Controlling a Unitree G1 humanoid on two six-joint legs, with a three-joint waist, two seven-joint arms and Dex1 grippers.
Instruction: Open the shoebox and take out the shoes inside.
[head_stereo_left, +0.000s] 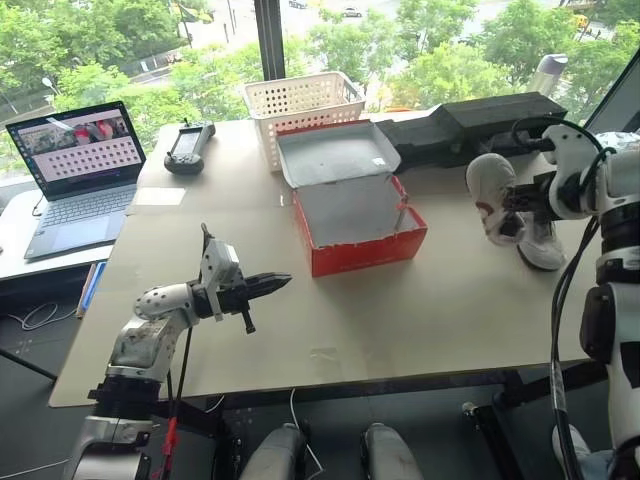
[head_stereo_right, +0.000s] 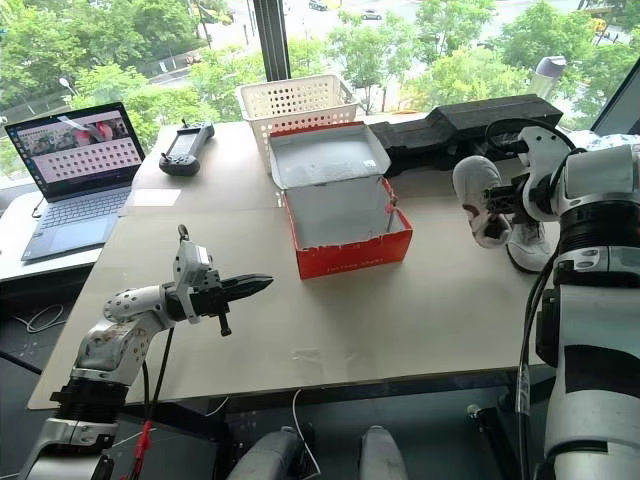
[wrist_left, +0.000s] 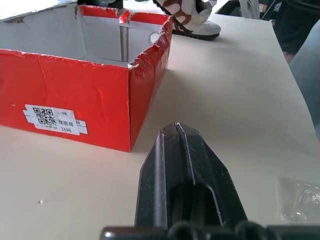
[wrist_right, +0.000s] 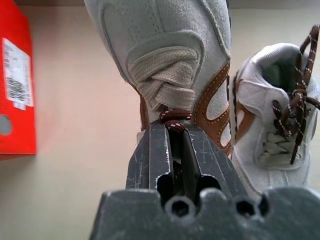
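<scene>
Your right gripper (wrist_right: 172, 131) is pinched on the lace loop of one shoe (head_stereo_left: 492, 195), dangling beside its mate (head_stereo_left: 543, 245), right of the emptied shoebox (head_stereo_left: 355, 225). Light, floppy hold; lower gently. Left gripper (head_stereo_left: 272, 283) closed, empty.

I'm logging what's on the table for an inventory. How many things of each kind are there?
Shoes: 2, one held, one on the table
Shoebox: 1
Basket: 1
Black foam block: 1
Handheld controller: 1
Total: 6
</scene>
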